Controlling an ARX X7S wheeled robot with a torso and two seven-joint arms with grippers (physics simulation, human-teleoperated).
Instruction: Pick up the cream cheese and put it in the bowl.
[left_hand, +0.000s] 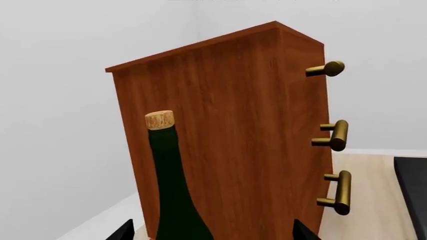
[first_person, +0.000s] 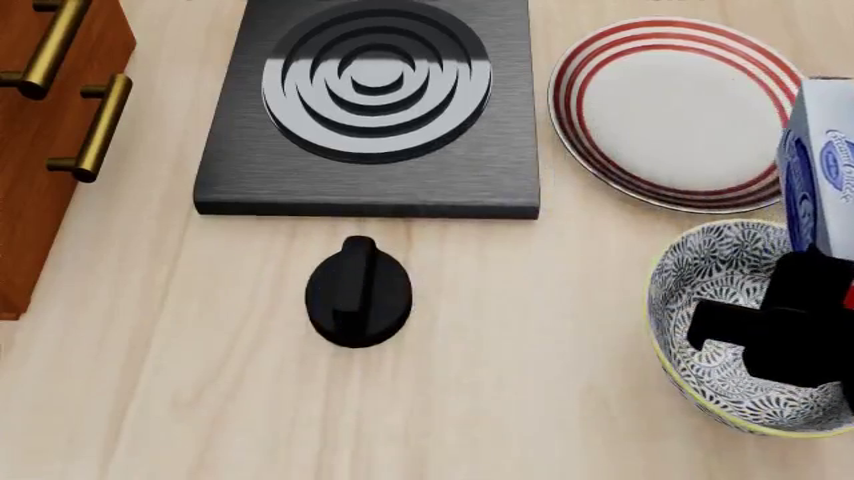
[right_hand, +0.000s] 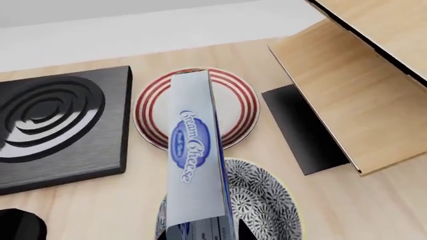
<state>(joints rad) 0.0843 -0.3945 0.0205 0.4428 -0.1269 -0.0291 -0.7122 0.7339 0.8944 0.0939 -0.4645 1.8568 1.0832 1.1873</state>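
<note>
The cream cheese (right_hand: 195, 150), a silver-grey box with a blue oval logo, is held upright in my right gripper (first_person: 794, 320) above the patterned bowl (first_person: 707, 290). In the head view the box (first_person: 817, 170) stands over the bowl's far right rim. In the right wrist view the bowl (right_hand: 263, 200) lies directly beneath the box. My left gripper (left_hand: 210, 235) is open, its dark fingertips (left_hand: 123, 231) showing on either side of a green corked bottle (left_hand: 170, 190) in front of a wooden cabinet (left_hand: 233, 130). The left gripper is out of the head view.
A white plate with red rings (first_person: 674, 110) lies behind the bowl. A black stove plate (first_person: 374, 110) sits at the back centre with a round black knob (first_person: 358, 290) in front. The cabinet with brass handles (first_person: 54, 110) stands at left. A wooden shelf unit (right_hand: 360, 85) is at right.
</note>
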